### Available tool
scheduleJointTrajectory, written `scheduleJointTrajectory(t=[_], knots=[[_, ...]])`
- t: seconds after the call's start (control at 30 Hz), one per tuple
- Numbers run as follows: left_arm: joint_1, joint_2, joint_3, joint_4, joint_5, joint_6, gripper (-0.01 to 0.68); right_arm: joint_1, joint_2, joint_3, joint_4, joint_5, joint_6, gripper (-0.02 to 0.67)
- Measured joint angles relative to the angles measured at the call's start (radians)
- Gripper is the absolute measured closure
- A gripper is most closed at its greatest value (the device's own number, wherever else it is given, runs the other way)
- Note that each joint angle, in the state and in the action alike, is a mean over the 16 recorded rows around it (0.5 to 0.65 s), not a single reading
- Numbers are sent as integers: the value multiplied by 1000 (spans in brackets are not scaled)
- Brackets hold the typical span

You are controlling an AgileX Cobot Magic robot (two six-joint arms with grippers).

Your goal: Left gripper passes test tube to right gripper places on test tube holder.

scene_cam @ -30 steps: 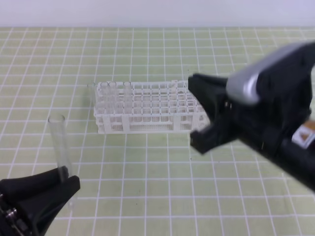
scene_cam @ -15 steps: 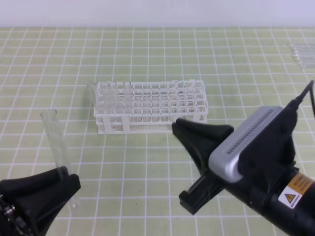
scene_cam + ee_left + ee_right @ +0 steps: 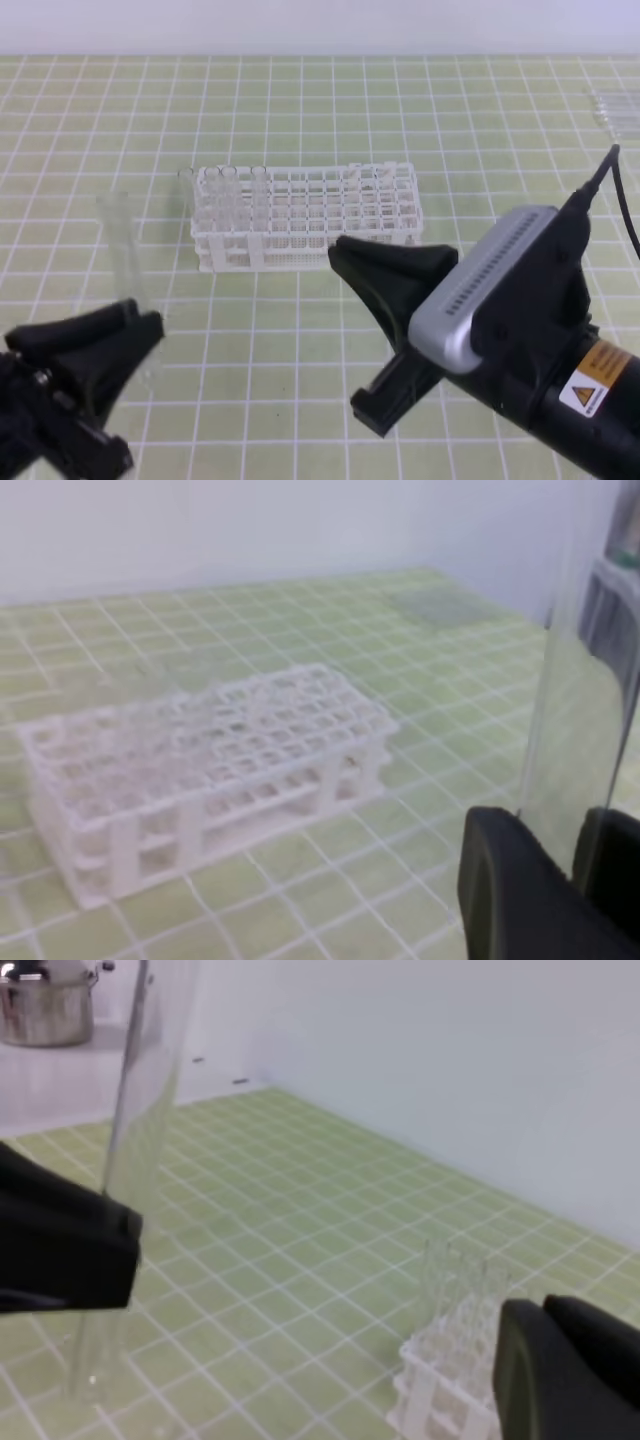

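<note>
- The left claw (image 3: 130, 335) sits at the lower left of the high view, its two black fingers closed around the lower part of the test tube (image 3: 125, 255); the left wrist view shows the same grip, the dark fingers (image 3: 510, 880) pressed on either side of the clear glass (image 3: 580, 680).
- The test tube stands nearly upright in that grip, its open end up and well to the left of the rack; compared with half a second ago it looks blurred and its top sits higher in the view.
- The left claw has risen and turned a little since then, so more of its black body shows at the bottom left corner.
- The right claw (image 3: 375, 335) is closed, its fingers together pointing toward the rack's near edge; nothing is between them.
- Since the earlier frame the right claw has shifted slightly left, after dropping from the upper right a second ago.
- In the right wrist view the tube (image 3: 140, 1110) and the left claw (image 3: 65, 1250) appear on the left, apart from the right finger (image 3: 560, 1370) at lower right.
- The test tube holder (image 3: 305, 215) rests on the green gridded counter, unmoved, with a few clear tubes (image 3: 225, 200) standing at its left end.
</note>
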Motion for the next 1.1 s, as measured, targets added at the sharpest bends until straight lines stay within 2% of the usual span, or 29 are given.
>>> scheduleJointTrajectory(t=[0.23, 0.43, 0.7, 1.1], knots=[[113, 46, 0, 30, -122, -11, 669, 2, 0, -50, -104, 3, 106, 643], [160, 107, 0, 31, -244, -5, 670, 5, 1, -85, -239, -11, 240, 631], [170, 193, 0, 33, -356, 1, 667, 8, 16, -111, -347, -36, 350, 617], [170, 233, 0, 33, -396, 35, 668, 8, 65, -164, -364, 17, 384, 613]])
